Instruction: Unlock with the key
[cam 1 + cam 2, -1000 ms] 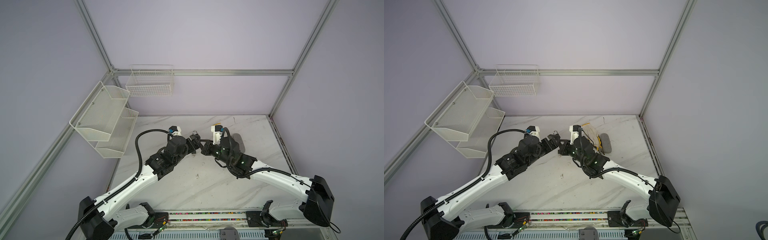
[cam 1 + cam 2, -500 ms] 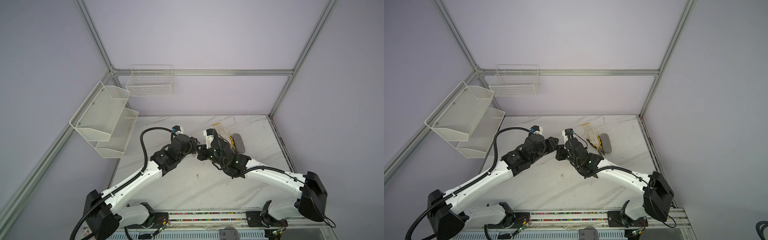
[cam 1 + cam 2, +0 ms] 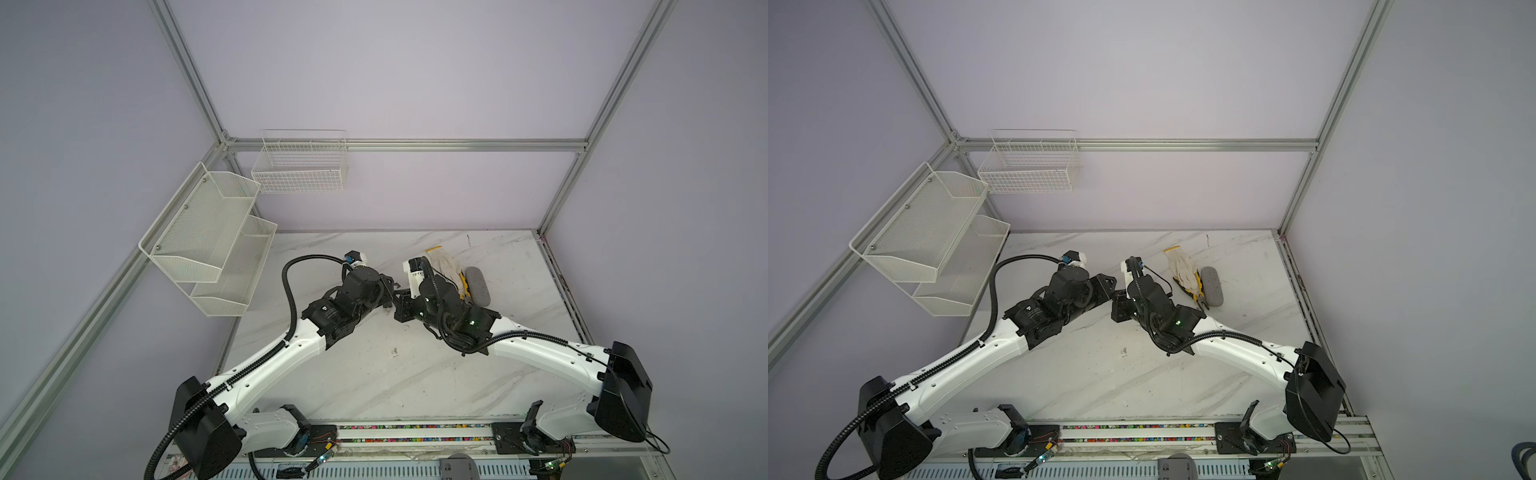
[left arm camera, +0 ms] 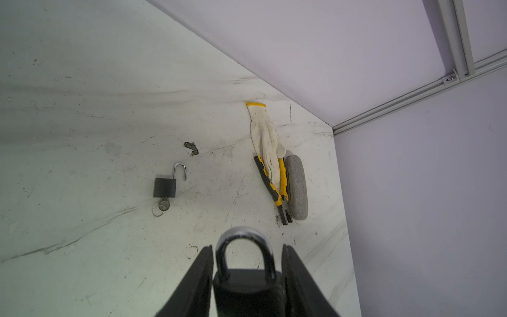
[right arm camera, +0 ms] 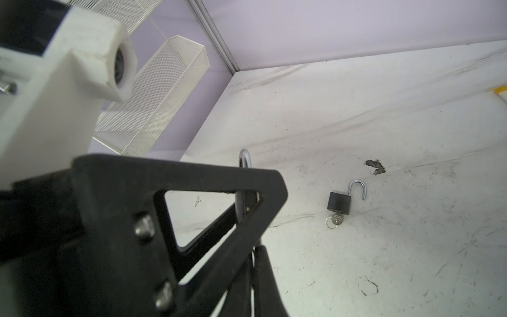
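My left fingers [image 4: 201,277] hold the padlock [image 4: 247,293] by its body. Its closed shackle [image 4: 242,233] points away from that wrist. My right fingers [image 5: 264,280] are pressed together just beside it. I cannot tell whether they pinch a key.

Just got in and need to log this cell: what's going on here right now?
The left pincer grips a closed padlock by its body, above the table. The right pincer, shut, sits right beside it; what it holds, if anything, is hidden. A second padlock lies on the table, shackle open, key in it.
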Controlling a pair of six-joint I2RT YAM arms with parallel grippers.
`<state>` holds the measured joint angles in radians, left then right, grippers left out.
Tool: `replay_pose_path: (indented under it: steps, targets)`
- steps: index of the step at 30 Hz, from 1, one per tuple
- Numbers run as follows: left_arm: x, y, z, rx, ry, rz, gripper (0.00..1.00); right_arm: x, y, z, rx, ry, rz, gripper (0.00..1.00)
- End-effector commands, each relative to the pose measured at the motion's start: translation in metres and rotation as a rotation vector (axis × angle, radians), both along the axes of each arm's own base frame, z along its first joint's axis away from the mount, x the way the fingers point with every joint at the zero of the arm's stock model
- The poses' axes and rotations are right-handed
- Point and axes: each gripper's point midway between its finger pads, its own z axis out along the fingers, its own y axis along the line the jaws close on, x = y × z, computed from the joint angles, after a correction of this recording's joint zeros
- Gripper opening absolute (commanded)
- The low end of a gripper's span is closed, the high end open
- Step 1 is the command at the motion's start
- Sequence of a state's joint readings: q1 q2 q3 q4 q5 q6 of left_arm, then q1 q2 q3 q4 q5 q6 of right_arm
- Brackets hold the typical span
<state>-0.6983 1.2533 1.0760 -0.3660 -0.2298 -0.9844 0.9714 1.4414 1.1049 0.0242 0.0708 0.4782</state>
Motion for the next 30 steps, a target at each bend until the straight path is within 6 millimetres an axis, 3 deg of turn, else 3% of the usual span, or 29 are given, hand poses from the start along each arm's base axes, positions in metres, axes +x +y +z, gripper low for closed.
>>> replay_pose_path:
  steps: [1,11,19,28,30]
  targets:
    - [0.005,-0.008,0.026,-0.042,-0.024,-0.012,0.40,0.002,0.009,0.034,0.051,-0.083,0.017,0.00]
    - [0.003,-0.002,0.022,-0.084,-0.005,-0.009,0.00,-0.003,0.012,0.047,0.082,-0.093,0.055,0.00]
    - [-0.007,-0.007,0.026,-0.173,-0.029,-0.058,0.00,-0.015,0.011,0.072,0.273,-0.044,0.207,0.00]
    - [-0.011,-0.023,0.033,-0.284,-0.034,-0.142,0.00,-0.013,0.001,0.068,0.488,0.104,0.262,0.00]
    - [-0.012,-0.023,0.034,-0.295,-0.039,-0.140,0.00,-0.014,-0.008,0.078,0.542,0.109,0.256,0.00]
